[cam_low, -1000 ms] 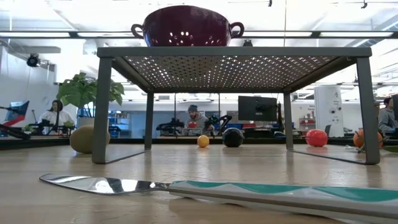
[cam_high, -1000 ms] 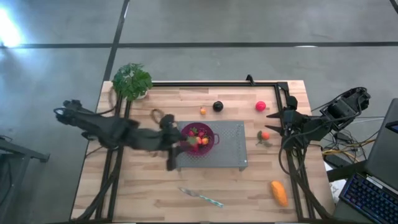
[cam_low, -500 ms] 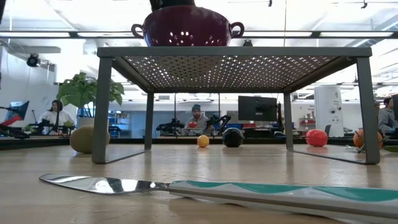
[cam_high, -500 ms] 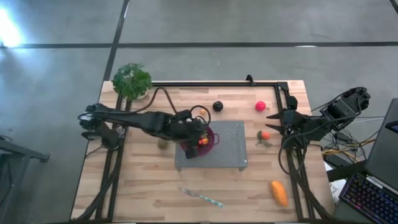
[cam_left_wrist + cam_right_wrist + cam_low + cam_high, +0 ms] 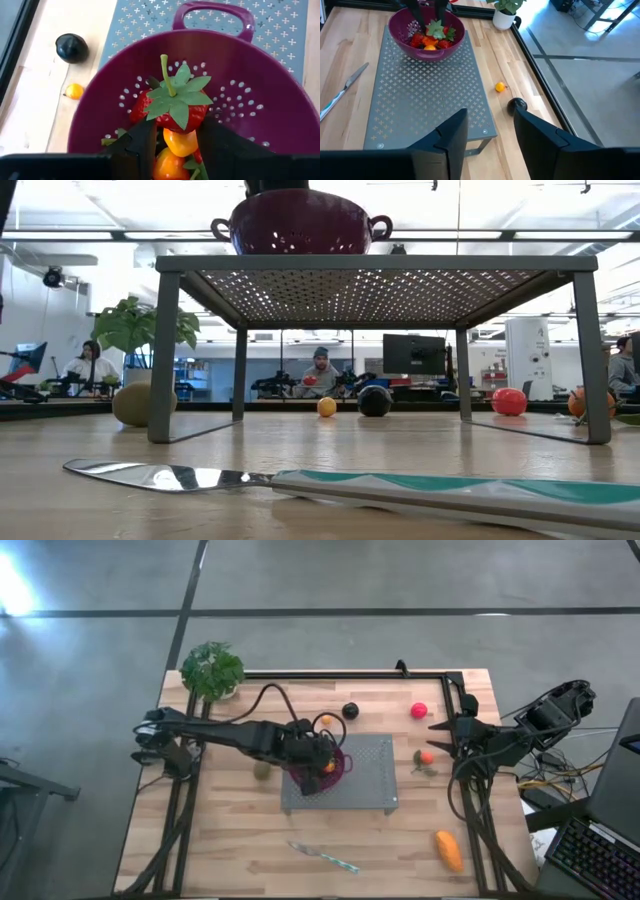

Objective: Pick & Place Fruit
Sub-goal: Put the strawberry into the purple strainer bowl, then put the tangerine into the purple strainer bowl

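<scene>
**Left arm swung in over the bowl with a strawberry, drop-off time I think**

A second ago my left gripper (image 5: 172, 145) was higher up over the bowl; now it hangs inside the purple perforated plastic colander (image 5: 280, 125) on the grey metal mesh rack (image 5: 370, 765), fingers (image 5: 142, 145) clenched on a red toy strawberry with a green leafy cap (image 5: 172, 102), just above the berries and small orange pieces already in there. My right gripper (image 5: 487, 132) waits open at the table's right side. The dark plum (image 5: 350, 710), pink-red ball (image 5: 419, 710) and oblong orange fruit (image 5: 449, 851) sit loose on the table, well apart from me.
</scene>
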Robot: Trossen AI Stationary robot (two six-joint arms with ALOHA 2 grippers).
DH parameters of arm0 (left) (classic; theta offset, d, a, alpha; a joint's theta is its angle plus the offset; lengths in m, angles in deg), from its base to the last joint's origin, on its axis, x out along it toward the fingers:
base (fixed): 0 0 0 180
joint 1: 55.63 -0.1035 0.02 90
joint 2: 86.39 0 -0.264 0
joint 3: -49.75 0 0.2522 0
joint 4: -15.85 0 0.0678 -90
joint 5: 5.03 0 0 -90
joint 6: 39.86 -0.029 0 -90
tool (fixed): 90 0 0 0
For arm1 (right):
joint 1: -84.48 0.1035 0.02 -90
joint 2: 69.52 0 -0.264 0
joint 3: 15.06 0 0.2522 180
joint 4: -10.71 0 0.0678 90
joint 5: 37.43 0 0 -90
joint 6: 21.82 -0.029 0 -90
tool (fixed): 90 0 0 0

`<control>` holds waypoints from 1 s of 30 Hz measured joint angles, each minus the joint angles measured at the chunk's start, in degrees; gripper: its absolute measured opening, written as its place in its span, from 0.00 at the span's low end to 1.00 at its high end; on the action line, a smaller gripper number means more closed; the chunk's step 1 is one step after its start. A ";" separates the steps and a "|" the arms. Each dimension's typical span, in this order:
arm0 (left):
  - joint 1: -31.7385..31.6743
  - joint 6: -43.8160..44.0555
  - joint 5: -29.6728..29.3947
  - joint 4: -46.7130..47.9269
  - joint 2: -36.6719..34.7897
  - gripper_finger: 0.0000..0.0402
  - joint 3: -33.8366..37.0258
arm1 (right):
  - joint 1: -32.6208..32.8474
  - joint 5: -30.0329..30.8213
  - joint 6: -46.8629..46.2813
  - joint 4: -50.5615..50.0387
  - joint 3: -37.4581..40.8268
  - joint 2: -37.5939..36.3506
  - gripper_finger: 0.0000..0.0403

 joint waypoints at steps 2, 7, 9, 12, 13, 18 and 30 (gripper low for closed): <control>-0.04 0.03 0.86 0.17 0.00 0.34 0.02 | 0.00 0.00 0.00 0.00 0.00 0.00 0.40; -0.11 -0.33 1.84 0.18 0.37 0.36 0.02 | 0.00 0.00 0.00 0.02 0.00 0.00 0.43; -0.13 -0.44 1.84 0.20 0.73 0.38 0.04 | 0.00 0.00 0.00 0.02 0.00 0.00 0.43; -0.22 -0.44 1.84 0.18 1.10 0.44 0.04 | 0.00 0.00 0.00 0.02 0.00 0.00 0.44; -0.24 -0.44 1.84 0.18 1.19 0.47 0.04 | 0.00 0.00 0.00 0.02 0.00 0.00 0.45; -0.26 -2.25 2.32 0.31 0.72 0.56 0.04 | 0.00 0.00 0.00 0.04 0.02 0.00 0.44; 0.34 1.40 3.12 6.41 -4.81 0.57 -10.41 | 0.00 -0.11 0.18 -0.04 0.07 0.02 0.36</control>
